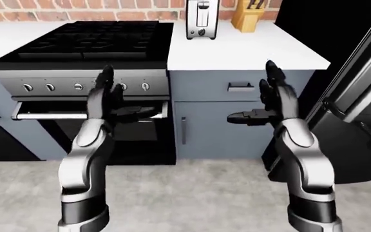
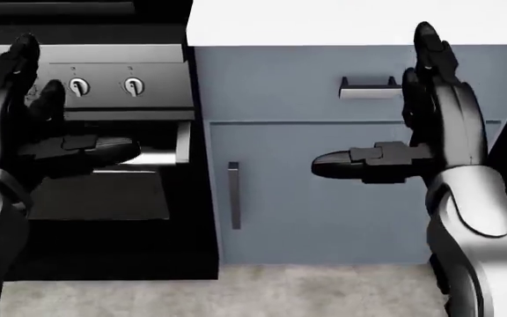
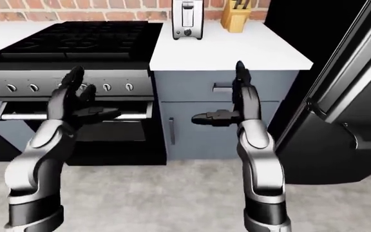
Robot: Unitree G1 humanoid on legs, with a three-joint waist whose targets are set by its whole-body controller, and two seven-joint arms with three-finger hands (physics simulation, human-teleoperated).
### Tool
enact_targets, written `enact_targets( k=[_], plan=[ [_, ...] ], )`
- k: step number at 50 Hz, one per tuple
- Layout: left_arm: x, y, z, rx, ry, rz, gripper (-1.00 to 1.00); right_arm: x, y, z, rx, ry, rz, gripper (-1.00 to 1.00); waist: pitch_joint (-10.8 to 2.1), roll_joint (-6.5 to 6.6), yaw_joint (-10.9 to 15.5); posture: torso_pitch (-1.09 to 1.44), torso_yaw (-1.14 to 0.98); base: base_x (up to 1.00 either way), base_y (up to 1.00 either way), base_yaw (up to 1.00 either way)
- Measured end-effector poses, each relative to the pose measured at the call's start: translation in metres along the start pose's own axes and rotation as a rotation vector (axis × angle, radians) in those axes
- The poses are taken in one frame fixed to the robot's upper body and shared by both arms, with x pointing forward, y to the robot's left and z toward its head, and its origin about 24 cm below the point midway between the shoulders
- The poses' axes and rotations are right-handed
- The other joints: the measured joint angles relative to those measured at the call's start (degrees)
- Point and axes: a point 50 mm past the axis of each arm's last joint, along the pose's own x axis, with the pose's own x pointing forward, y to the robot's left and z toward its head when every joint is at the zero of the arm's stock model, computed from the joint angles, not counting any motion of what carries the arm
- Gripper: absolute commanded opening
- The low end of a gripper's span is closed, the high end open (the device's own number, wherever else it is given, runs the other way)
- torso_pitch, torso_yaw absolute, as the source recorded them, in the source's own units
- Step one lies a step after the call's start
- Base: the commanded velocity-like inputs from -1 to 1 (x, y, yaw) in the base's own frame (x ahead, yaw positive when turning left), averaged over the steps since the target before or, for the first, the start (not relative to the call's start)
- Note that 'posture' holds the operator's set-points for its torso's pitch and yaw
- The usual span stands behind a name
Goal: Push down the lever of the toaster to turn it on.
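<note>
The toaster [image 1: 201, 19] stands at the far edge of the white bench [image 1: 250, 50], just right of the black stove [image 1: 85, 43] and left of a knife block [image 1: 246, 14]. Both the left hand [image 1: 108, 99] and right hand [image 1: 272, 101] hang well short of the toaster, fingers spread and empty. The lever, probably on the toaster's near face, should slide stiffly under a fingertip. No legible lettering anywhere.

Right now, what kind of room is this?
A home kitchen, rendered in simulation. A black stove with oven knobs stands beside a white countertop over blue-grey cabinets. A toaster and a knife block stand against a brick wall.
</note>
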Motion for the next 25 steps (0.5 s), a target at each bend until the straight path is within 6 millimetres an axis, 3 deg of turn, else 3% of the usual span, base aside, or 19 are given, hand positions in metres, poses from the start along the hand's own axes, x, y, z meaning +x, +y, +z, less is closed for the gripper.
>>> enact_targets(
  k=[5,10,14,18,25],
  plan=[
    [-0.002,0.003,0.046,0.033,-0.069,0.006,1.0,-0.003,0.0,0.049,-0.018,-0.055,0.013,1.0,0.12,0.24,0.1,0.0,0.0,0.0,0.0,0.0],
    [-0.01,0.011,0.09,0.041,-0.131,0.029,1.0,-0.015,-0.003,0.093,-0.019,-0.097,0.024,1.0,1.22,0.36,0.2,0.0,0.0,0.0,0.0,0.0],
    [-0.016,0.014,0.102,0.027,-0.157,0.043,1.0,-0.035,0.001,0.125,-0.034,-0.187,0.034,1.0,1.41,0.58,0.3,0.0,0.0,0.0,0.0,0.0],
    [-0.022,0.015,0.105,0.027,-0.14,0.034,1.0,-0.044,0.003,0.137,-0.022,-0.211,0.051,1.0,2.0,0.33,0.2,0.0,0.0,0.0,0.0,0.0],
    [-0.04,0.016,0.132,-0.004,-0.201,0.04,1.0,-0.055,0.002,0.149,-0.007,-0.209,0.064,1.0,2.89,0.69,0.3,0.0,0.0,0.0,0.0,0.0]
  ],
)
